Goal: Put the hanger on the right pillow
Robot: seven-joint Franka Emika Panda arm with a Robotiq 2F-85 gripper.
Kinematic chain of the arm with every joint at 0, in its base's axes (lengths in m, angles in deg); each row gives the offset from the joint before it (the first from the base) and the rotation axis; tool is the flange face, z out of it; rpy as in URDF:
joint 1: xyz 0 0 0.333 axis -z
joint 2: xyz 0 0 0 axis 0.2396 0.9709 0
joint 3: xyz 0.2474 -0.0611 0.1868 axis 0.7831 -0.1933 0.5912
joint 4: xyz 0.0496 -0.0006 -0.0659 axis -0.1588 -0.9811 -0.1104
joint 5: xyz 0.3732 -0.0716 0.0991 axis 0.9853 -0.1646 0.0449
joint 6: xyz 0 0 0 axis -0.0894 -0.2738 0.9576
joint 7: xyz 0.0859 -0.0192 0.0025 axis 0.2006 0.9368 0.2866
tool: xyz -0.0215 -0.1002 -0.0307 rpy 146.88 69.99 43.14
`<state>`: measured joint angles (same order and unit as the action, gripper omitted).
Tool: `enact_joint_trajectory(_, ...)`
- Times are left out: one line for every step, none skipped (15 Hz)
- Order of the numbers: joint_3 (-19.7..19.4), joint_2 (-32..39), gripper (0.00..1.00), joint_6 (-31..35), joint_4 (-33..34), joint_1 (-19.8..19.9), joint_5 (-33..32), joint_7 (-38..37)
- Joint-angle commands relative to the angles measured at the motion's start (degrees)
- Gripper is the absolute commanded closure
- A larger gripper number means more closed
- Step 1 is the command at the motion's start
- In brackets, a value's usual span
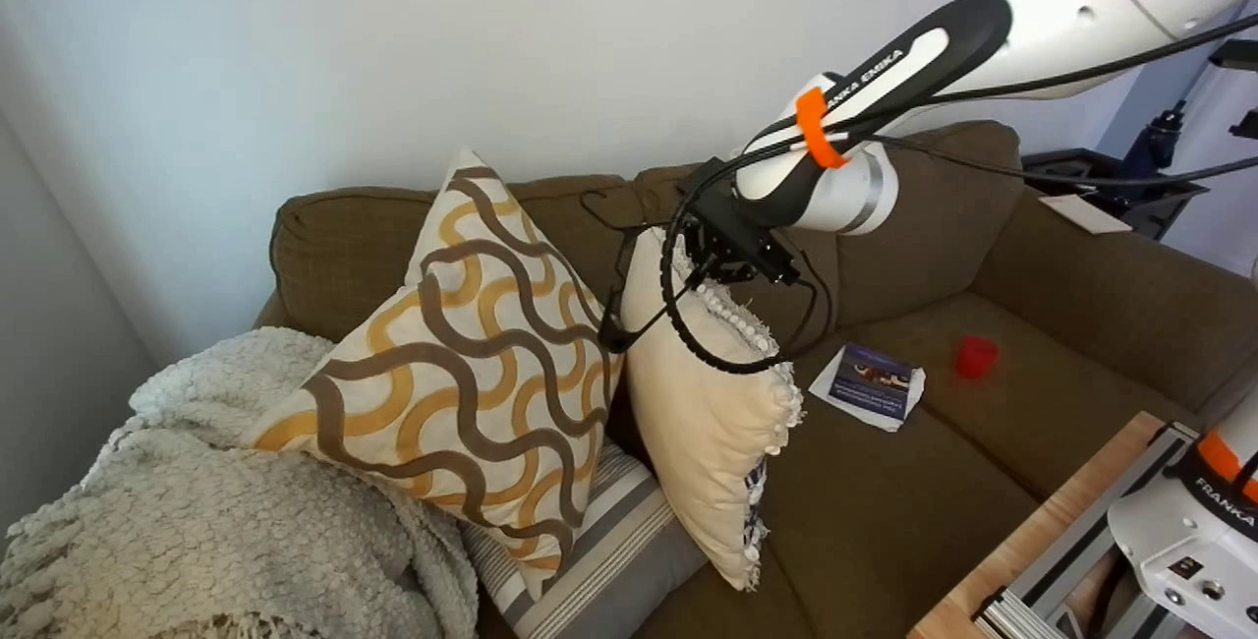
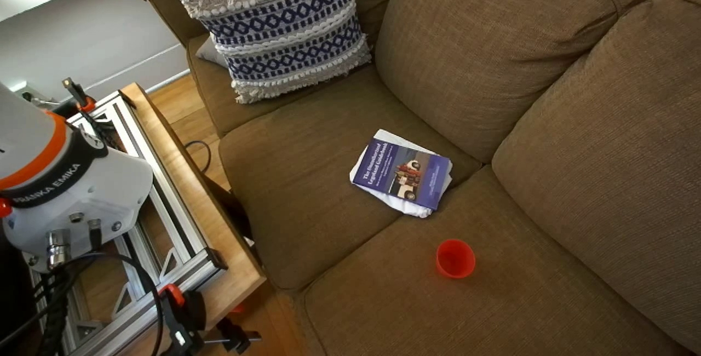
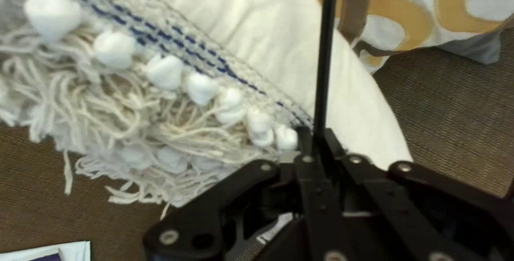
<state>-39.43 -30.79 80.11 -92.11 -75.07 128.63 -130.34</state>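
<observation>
The thin black hanger [image 1: 618, 332] is held in the air, its hook up and to the left, between the two pillows in an exterior view. In the wrist view its black bar [image 3: 326, 52] runs up from between the fingertips. My gripper [image 1: 700, 267] is shut on the bar, and its fingertips also show in the wrist view [image 3: 317, 134]. The right pillow [image 1: 688, 403] stands on edge just below the gripper, plain cream on one face. Its blue-patterned, fringed face [image 2: 285, 27] shows too, and it fills much of the wrist view [image 3: 257, 24]. Whether the hanger touches it, I cannot tell.
The larger wavy-patterned pillow [image 1: 491, 354] leans left of the cream one, above a striped pillow [image 1: 609, 521] and a fluffy blanket [image 1: 246, 501]. A book [image 2: 405, 172] and red cup [image 2: 455, 258] lie on the sofa. A cable loop [image 1: 727, 364] hangs from the arm.
</observation>
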Motion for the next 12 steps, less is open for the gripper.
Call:
enact_joint_trajectory(13.5,8.3,0.98,0.6,8.5,14.5,-2.3,-1.0)
enact_joint_trajectory(16.1,9.4,0.91,1.0,10.0,17.0,-3.6,-1.4)
enact_joint_trajectory(18.2,9.8,0.66,1.7,11.1,19.1,-5.6,-1.2)
enact_joint_trajectory(20.5,9.6,0.65,2.1,11.8,21.3,-7.1,-0.8)
enact_joint_trajectory(21.8,8.1,0.60,1.6,11.6,22.6,-9.8,-0.7)
enact_joint_trajectory(22.8,6.5,0.53,1.6,10.8,23.5,-12.4,-0.4)
enact_joint_trajectory(22.9,3.7,0.46,1.5,8.9,23.6,-15.6,-0.7)
enact_joint_trajectory(22.6,1.8,0.37,1.8,7.4,23.4,-19.1,-1.4)
enact_joint_trajectory(22.7,-1.4,0.31,2.6,5.1,23.4,-22.1,-1.7)
enact_joint_trajectory(23.3,-4.0,0.22,4.0,3.5,23.9,-24.3,-1.8)
enact_joint_trajectory(24.9,-7.2,0.15,6.4,1.7,25.2,-25.0,-1.0)
enact_joint_trajectory(26.2,-9.7,0.08,8.8,0.2,26.1,-25.4,-0.8)
